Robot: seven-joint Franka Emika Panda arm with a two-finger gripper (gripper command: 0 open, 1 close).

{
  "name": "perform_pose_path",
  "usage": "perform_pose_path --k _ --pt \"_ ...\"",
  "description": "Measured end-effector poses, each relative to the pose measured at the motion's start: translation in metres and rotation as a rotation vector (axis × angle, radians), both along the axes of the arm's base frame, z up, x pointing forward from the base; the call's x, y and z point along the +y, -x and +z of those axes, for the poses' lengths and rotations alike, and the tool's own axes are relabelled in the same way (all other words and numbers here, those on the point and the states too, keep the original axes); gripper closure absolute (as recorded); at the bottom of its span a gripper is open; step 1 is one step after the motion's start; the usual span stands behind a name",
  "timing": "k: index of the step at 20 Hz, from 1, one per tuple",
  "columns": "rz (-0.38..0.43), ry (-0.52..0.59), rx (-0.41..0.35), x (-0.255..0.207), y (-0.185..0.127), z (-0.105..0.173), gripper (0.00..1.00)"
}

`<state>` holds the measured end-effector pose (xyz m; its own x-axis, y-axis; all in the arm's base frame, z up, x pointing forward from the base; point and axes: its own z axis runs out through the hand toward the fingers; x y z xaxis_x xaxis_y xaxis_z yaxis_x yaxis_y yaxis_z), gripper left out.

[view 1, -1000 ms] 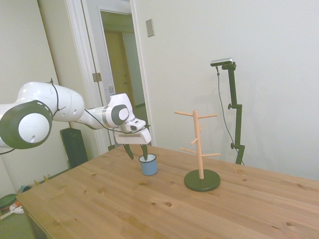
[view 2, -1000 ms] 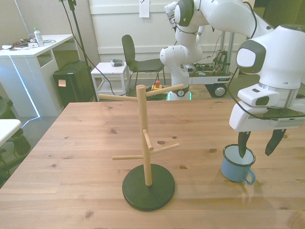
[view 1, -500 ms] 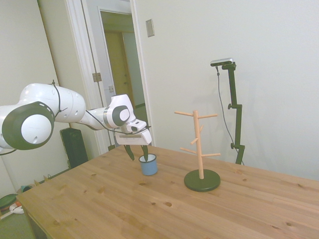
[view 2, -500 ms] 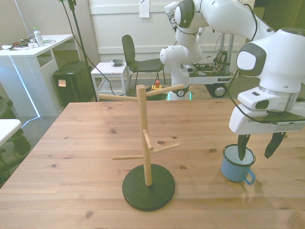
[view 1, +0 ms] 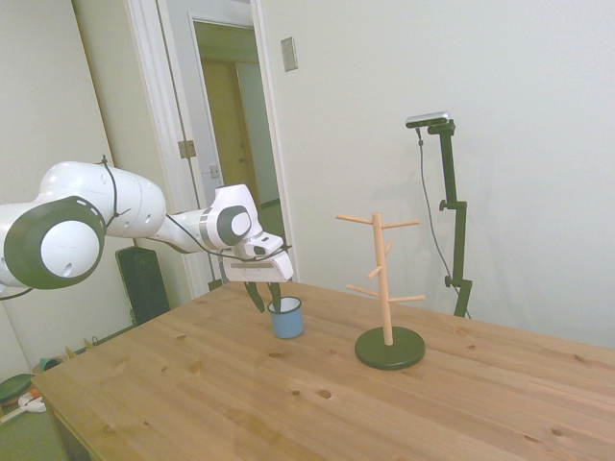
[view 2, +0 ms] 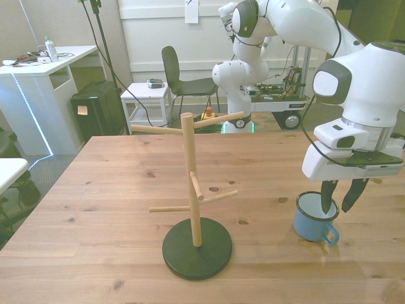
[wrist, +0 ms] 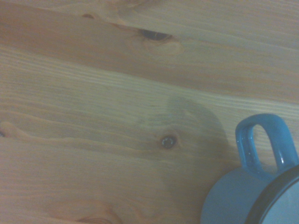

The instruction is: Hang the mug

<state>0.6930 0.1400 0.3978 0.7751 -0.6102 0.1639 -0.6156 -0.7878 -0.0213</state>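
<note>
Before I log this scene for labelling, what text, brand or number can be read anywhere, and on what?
None can be read.
Light-blue enamel mug: no print showing.
Wooden peg stand on a dark round base: plain.
Paper sheet on the back wall: too small to read.
Orange tag on the black box: blurred.

Even, bright room light; the wrist view looks soft, perhaps slightly defocused.

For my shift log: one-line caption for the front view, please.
Gripper straddling the rim of the light-blue mug, one finger inside, beside the wooden peg stand.
</note>
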Motion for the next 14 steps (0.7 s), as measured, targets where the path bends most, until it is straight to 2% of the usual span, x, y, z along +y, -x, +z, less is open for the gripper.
perform_pose_path --k 14 --pt "-0.012 0.004 -0.008 -0.013 0.006 -0.012 1.00"
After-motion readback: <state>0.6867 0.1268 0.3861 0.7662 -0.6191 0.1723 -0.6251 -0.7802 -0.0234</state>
